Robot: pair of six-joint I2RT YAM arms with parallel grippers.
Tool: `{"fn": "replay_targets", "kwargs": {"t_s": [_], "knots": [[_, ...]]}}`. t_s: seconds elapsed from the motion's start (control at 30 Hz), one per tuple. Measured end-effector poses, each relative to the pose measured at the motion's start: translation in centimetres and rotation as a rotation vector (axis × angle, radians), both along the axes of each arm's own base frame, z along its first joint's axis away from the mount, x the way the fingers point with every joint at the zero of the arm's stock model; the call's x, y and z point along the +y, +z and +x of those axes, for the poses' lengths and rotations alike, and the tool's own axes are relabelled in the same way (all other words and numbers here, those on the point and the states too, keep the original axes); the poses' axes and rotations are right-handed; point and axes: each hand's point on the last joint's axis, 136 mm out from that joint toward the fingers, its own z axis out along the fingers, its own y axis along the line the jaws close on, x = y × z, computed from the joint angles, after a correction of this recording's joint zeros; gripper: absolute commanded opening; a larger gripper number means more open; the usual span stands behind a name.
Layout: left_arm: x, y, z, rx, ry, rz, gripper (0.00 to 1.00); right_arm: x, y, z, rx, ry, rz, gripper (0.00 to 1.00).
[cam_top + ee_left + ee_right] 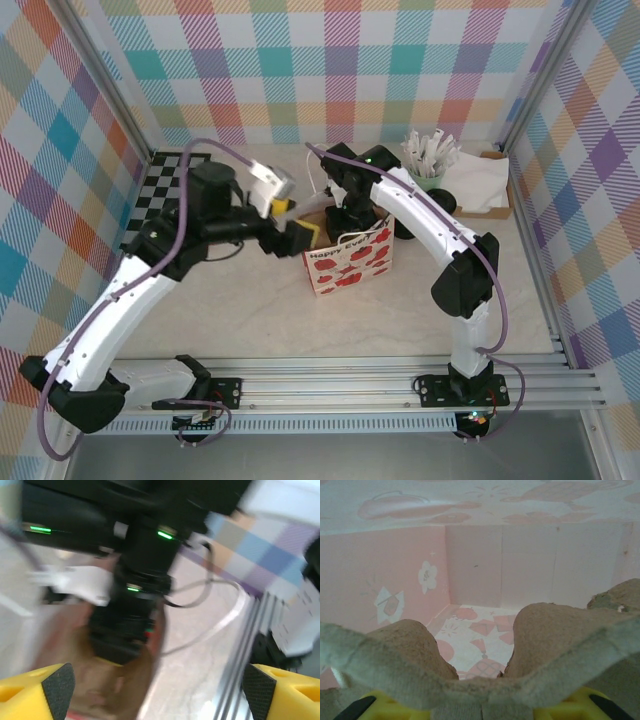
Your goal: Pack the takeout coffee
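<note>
Packing stage, with the carrier going into the bag. The right gripper (480, 707) is reaching down into the mouth of the white paper gift bag with red fruit print (350, 262). Its jaws are clenching the near rim of a grey-brown moulded-pulp cup carrier (470, 655), and the bag's pink patterned floor is showing beyond it.

The left gripper (298, 222) is hovering just beside the bag's left upper edge, its yellow fingers (25, 690) standing wide apart and grasping nothing. Its wrist view is blurring.

Where the takeout coffee is sitting cannot be told with certainty. A dark shape (405, 228) just right of the bag, partly behind the right arm, may be it.

The next move is probably calling for the carrier to be seated flat on the bag floor and then released. The jaws would then be lifting straight up, clear of the bag's thin handles.

Both arms are crowding the bag mouth, and its soft walls are likely to buckle if nudged.

At the right rear, well apart from the bag, are standing:
- a pale-green cup of white-wrapped sticks (428, 165)
- white napkins (478, 180) in a brown cardboard tray (500, 212)

A black-and-white checkered mat (165, 185) is lying at the left rear.
</note>
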Motion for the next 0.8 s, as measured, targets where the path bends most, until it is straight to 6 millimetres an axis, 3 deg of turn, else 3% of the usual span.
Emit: {"fn": "replay_targets", "kwargs": {"t_s": [0.1, 0.37, 0.4, 0.5, 0.53, 0.67, 0.8], "knots": [[-2.8, -2.0, -1.4, -0.02, -0.082, 0.057, 0.85, 0.0, 0.0, 0.0, 0.001, 0.0, -0.001, 0.34], [-6.4, -4.4, -0.6, -0.094, -0.138, 0.13, 0.66, -0.1, 0.0, -0.1, 0.004, 0.0, -0.003, 0.34], [-6.5, -4.3, -0.6, -0.102, -0.139, 0.127, 0.59, -0.1, 0.0, -0.1, 0.004, 0.0, -0.003, 0.34], [-6.7, -4.0, -0.4, -0.124, -0.141, 0.121, 0.23, -0.1, 0.0, -0.1, 0.007, 0.0, -0.006, 0.34], [-6.6, -4.0, -0.5, -0.123, -0.143, 0.122, 0.17, -0.1, -0.1, -0.1, 0.009, 0.0, -0.007, 0.34], [-6.7, -4.0, -0.8, -0.125, -0.164, 0.12, 0.0, -0.1, -0.4, -0.1, 0.015, -0.001, -0.015, 0.34], [-6.1, -3.7, -1.4, -0.146, -0.179, 0.119, 0.0, -0.2, -1.0, -0.1, 0.029, -0.002, -0.032, 0.34]]}}
